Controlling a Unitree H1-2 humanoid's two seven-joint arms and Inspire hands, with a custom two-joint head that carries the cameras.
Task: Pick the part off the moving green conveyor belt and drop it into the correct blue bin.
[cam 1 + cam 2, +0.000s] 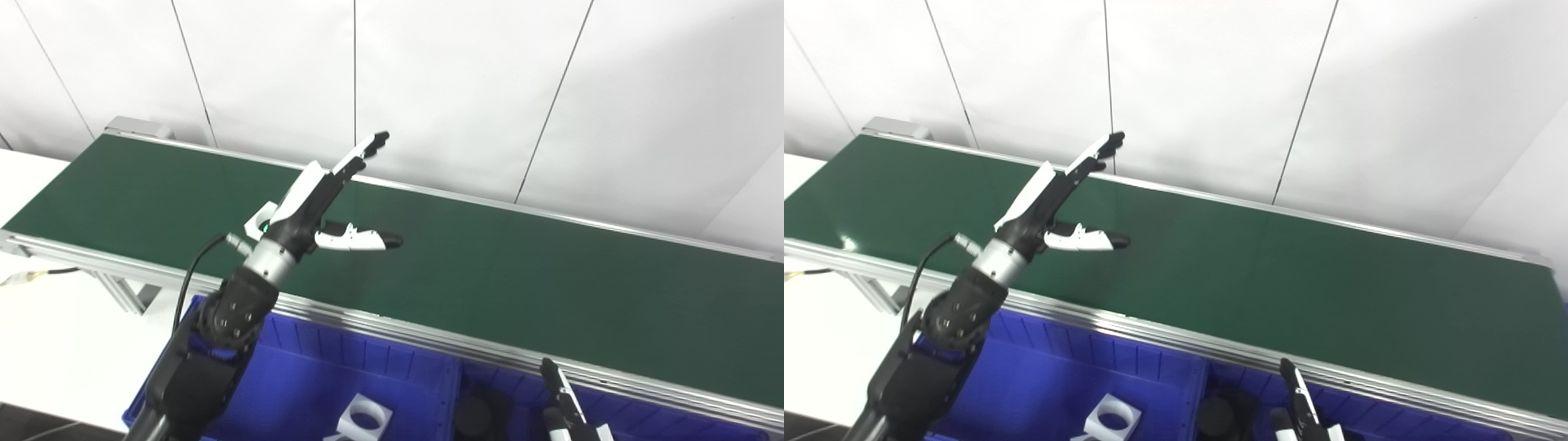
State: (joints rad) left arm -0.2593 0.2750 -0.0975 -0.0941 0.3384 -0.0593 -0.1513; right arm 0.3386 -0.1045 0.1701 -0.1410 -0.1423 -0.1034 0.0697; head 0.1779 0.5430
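Hovering over the green belt (pixel 520 275), left hand (pixel 318 205) spread wide, empty; white part (pixel 260 220) just behind it

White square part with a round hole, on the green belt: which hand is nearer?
Left. The left hand hovers open right beside the white square part; the right hand sits low over the blue bin.

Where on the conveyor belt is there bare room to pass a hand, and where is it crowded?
Bare: the conveyor belt right of the left hand, and its left end. Crowded: at that hand, by the white part.
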